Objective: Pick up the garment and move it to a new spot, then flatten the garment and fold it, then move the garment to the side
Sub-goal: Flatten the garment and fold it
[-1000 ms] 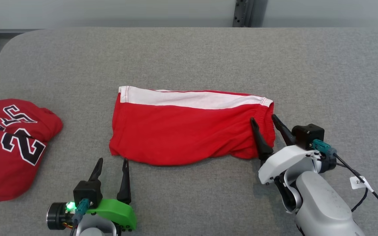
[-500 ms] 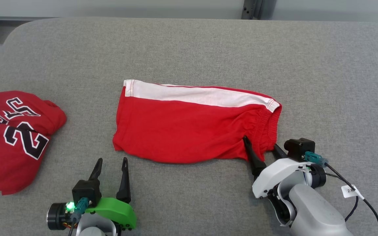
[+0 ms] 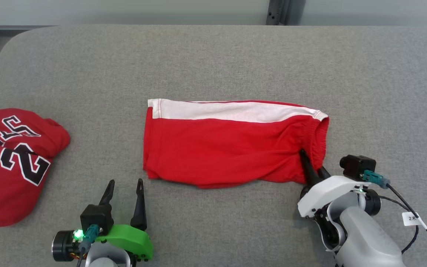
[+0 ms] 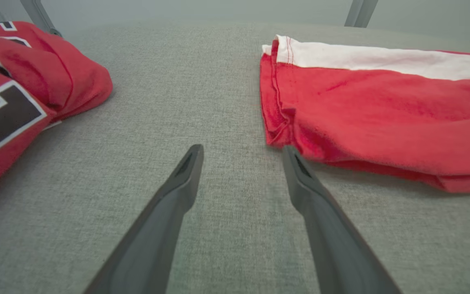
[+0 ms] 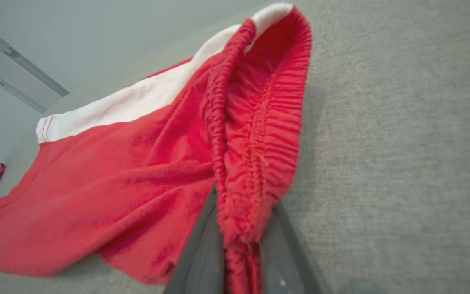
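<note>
The garment (image 3: pixel 228 144), red shorts with a white side stripe, lies folded flat on the grey table, waistband to the right. My right gripper (image 3: pixel 313 171) is shut on the near end of the elastic waistband (image 5: pixel 255 163), which bunches between its two fingers (image 5: pixel 278 253). My left gripper (image 3: pixel 123 191) stands open near the table's front edge, just short of the garment's (image 4: pixel 365 118) near left corner, with nothing between its fingers (image 4: pixel 182 179).
A second red garment, a jersey (image 3: pixel 9 159) with black and white numbers, lies crumpled at the table's left edge. Bare grey table (image 3: pixel 213 59) stretches behind and to the right of the shorts. A metal post (image 3: pixel 276 11) stands behind the table.
My right gripper has drawn back to the waistband's near corner and shut on it. The left gripper has stayed put and open. The head camera has shifted a little.
</note>
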